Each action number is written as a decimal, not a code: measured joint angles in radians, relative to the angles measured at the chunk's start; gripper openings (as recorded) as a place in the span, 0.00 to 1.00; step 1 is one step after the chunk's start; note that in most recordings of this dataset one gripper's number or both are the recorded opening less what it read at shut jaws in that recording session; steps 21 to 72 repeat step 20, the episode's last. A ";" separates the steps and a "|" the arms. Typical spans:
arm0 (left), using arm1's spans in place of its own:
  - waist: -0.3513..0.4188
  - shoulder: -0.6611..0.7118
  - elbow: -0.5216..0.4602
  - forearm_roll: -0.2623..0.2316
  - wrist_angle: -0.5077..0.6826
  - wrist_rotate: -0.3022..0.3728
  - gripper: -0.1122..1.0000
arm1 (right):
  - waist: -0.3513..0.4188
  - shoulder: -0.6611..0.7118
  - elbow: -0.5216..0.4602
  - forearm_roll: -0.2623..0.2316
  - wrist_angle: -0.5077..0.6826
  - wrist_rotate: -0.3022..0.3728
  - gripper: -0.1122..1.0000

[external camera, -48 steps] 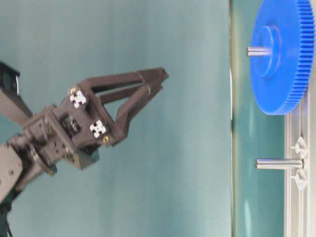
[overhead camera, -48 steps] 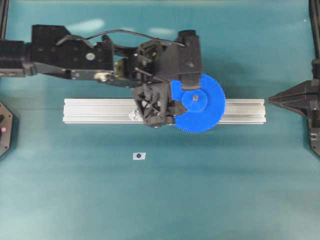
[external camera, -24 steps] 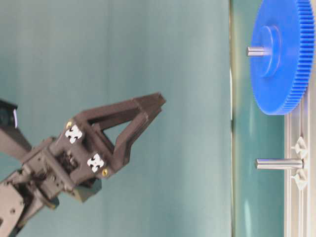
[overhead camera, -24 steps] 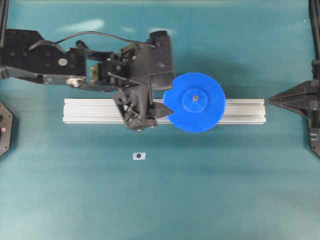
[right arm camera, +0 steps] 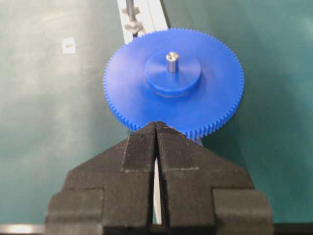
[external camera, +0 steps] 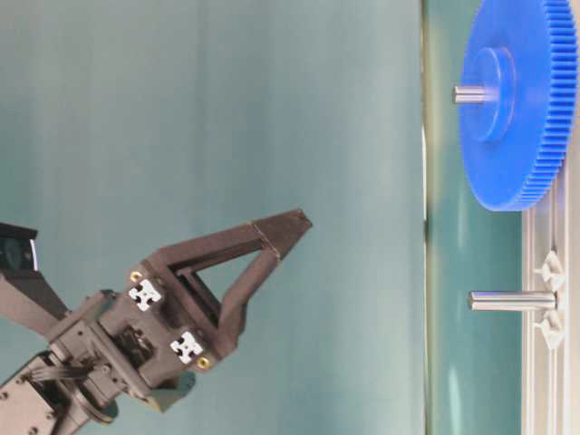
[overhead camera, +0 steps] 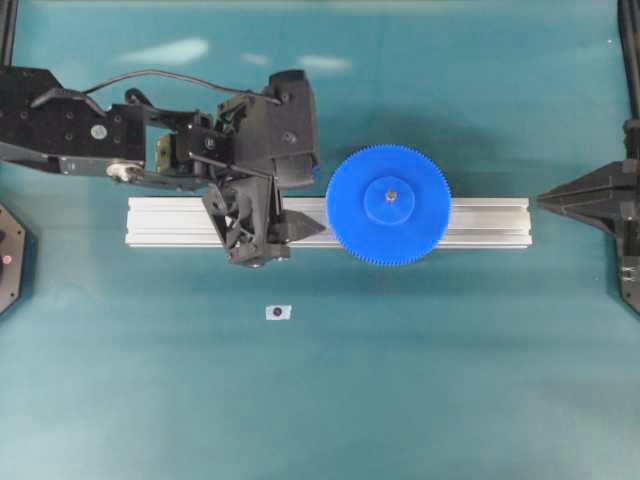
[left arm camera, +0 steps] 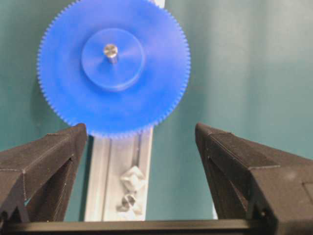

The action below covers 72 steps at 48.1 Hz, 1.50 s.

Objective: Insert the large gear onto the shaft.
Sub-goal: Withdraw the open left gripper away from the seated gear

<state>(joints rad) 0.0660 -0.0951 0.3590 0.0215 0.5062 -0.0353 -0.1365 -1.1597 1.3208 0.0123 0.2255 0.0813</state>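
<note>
Overhead: large gear (overhead camera: pixel 389 205) on shaft (overhead camera: pixel 391 195), right of open left tool (overhead camera: pixel 312 205).

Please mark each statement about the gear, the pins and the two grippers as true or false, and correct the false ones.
1. The large gear sits on the shaft, whose tip sticks out through the hub. True.
2. The left gripper is clamped on the gear. False: its jaws stand wide open, clear of the gear.
3. The right gripper is shut and empty. True.
4. The second pin also carries a gear. False: it stands bare on the aluminium rail.
</note>
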 measured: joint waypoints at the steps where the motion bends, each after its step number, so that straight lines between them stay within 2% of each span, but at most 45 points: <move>1: 0.000 -0.002 0.002 0.000 -0.002 0.000 0.88 | 0.000 0.000 0.000 0.000 0.000 0.000 0.13; 20: -0.002 -0.049 0.049 0.000 -0.044 0.000 0.88 | 0.000 0.000 0.000 0.000 0.012 0.000 0.13; 72: -0.002 -0.049 0.049 0.000 -0.044 0.000 0.88 | 0.000 0.000 0.000 0.000 0.012 0.000 0.13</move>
